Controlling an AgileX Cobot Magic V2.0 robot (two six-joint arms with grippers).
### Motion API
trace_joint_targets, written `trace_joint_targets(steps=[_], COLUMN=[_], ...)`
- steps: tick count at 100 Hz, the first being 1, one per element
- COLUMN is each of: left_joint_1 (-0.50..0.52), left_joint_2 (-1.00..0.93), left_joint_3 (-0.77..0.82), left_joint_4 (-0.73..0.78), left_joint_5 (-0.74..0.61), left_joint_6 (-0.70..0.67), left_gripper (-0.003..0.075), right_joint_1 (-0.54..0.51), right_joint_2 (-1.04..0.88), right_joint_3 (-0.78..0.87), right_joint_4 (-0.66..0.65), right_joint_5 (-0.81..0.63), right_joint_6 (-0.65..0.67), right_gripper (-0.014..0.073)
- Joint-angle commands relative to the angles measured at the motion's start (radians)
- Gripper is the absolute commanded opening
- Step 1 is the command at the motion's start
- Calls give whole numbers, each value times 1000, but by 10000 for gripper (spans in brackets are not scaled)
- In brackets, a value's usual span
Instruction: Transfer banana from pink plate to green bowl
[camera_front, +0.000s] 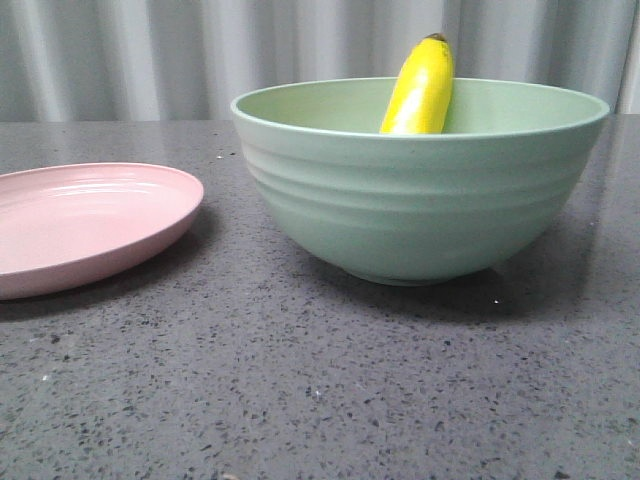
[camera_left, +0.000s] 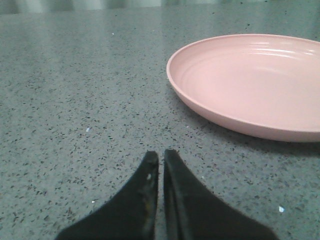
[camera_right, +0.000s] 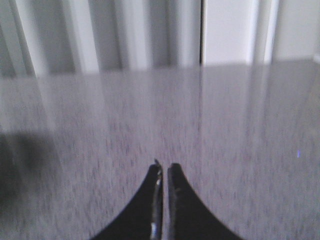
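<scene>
Speckled dark grey stone tabletop (camera_front: 300, 400) runs back to a pale pleated curtain (camera_front: 120, 60). On the right we see the deep, ridged mint-green bowl (camera_front: 420, 210), with the glossy yellow plastic-looking banana (camera_front: 420, 90) leaning inside it, dark tip above the rim. To the left, apart from it, sits the shallow pale pink plate (camera_front: 80, 225). Our left gripper (camera_left: 161, 160) hovers near the plate's rim, fingers pressed together on nothing; our right gripper (camera_right: 164, 170) likewise has its fingers together over bare table.

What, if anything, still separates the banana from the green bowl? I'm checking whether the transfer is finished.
Nothing visible does. The banana already leans inside the green bowl, its dark tip above the rim. The pink plate lies empty beside the bowl. Both claws, left and right, are shut and hold nothing.
</scene>
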Motion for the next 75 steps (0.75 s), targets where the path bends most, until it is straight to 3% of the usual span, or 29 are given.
trace_joint_targets(steps=[1, 9, 75], left_joint_1=[1, 1, 1], left_joint_2=[-29, -29, -29], left_joint_3=[10, 10, 10], left_joint_4=[-3, -3, -3], left_joint_5=[-67, -67, -67], left_joint_6=[0, 0, 0], left_gripper=[-20, -20, -20], right_joint_1=[-4, -4, -4], right_joint_2=[-23, -23, -23], right_joint_3=[17, 17, 17], right_joint_4=[-6, -6, -6], right_joint_5=[57, 140, 138], right_joint_6=[-3, -3, -3], right_gripper=[-71, -71, -71])
